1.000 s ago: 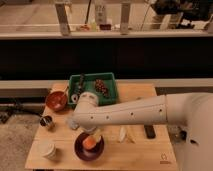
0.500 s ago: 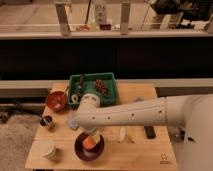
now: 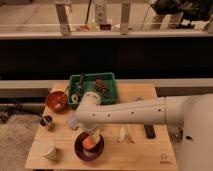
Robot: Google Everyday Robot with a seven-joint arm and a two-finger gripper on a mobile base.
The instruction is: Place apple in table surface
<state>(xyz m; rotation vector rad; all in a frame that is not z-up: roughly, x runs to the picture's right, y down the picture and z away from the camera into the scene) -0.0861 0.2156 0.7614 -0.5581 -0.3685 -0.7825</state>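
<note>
The light tan wooden table surface fills the lower part of the view, with bare planks at about 4 o'clock from the plate. The robot's thick white arm reaches across it from 3 o'clock toward 9 o'clock. A green rectangular tray sits at 12 o'clock from the dark maroon round plate, and a reddish-brown bowl at 10 o'clock. The gripper hangs directly over the plate, and the small rounded orange-red apple is on the plate right beneath it. Whether the gripper has closed on the fruit cannot be told. The step in hand looks like taking the apple off the plate. Done well, that means a firm hold across its widest part and a lift clear of the plate rim. The apple should then travel toward the bare wood at 4 o'clock, skirting the pale pieces at 3 o'clock, and be released only once it touches the wood, since a round fruit may roll.
</note>
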